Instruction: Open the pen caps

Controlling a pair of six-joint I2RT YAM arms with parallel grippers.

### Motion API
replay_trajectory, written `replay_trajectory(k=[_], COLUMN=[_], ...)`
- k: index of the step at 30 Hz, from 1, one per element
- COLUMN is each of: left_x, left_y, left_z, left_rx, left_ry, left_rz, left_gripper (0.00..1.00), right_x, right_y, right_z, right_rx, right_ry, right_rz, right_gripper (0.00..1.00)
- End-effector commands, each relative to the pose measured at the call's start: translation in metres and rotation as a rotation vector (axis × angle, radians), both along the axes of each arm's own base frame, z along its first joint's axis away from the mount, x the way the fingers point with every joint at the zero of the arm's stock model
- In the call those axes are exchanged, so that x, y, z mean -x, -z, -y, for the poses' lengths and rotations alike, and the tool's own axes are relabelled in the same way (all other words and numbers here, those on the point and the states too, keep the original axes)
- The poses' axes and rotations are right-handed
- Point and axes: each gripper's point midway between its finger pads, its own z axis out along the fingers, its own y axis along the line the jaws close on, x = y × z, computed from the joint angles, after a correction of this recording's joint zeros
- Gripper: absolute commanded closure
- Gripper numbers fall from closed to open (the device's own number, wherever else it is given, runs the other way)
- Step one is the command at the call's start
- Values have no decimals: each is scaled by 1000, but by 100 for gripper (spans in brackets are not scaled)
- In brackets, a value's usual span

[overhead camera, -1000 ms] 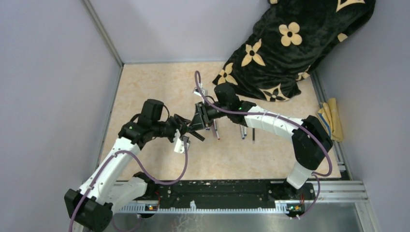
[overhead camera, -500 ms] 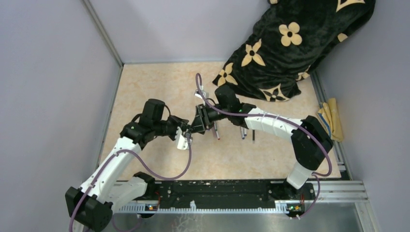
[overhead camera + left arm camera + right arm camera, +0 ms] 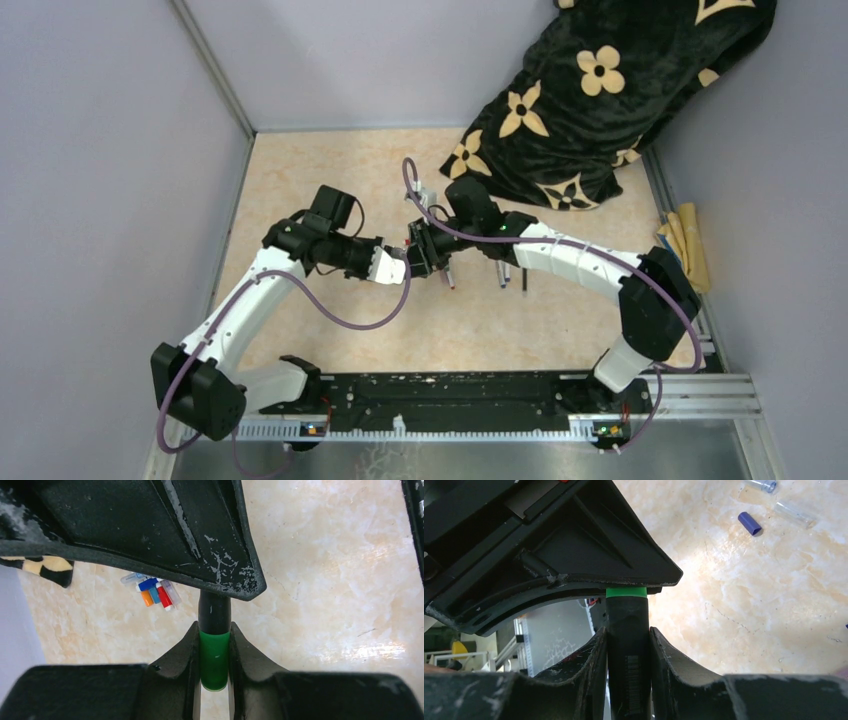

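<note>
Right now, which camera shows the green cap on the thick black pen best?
The left wrist view: the green cap sits large and centred, clamped in the left gripper. The right wrist view shows only a thin edge of it beyond the black barrel. In the top view it is hidden.

Not much to read here tbh. The only marking is a small barcode (image 3: pixel 633 679) on the black pen barrel (image 3: pixel 626 625) in the right wrist view, and its digits are too blurry to make out. The far-right blanket (image 3: pixel 600 90) has tan flower motifs, nothing readable as words.
</note>
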Motion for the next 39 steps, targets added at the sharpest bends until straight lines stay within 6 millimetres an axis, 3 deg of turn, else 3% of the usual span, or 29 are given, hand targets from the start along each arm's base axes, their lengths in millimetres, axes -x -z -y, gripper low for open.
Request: replay_trajectory(k=[1,14,24,28,32,39], left_x=[19,7,1,0,0,-14], left_y=[-3,-10,-20,-20,-17,-14], left_z=[2,-1,0,-1,-4,-17], left_rx=[29,35,67,59,42,-9], left_ry=[-5,50,66,66,78,49], left_rz=[-84,126,259,272,298,459], left_gripper=[100,100,100,100,100,100], right_x=[1,15,18,17,17,23], right_y=[-25,-28,-25,-23,-22,-20], right_z=[-11,-31,-36,-37,-36,-23], right_rx=[-27,-123,-152,-146,-138,-113], right_ry=[-44,-126,-141,-135,-129,-124], right_rz=[90,-32,-86,-96,-100,-101], right_gripper=[70,68,59,70,100,100])
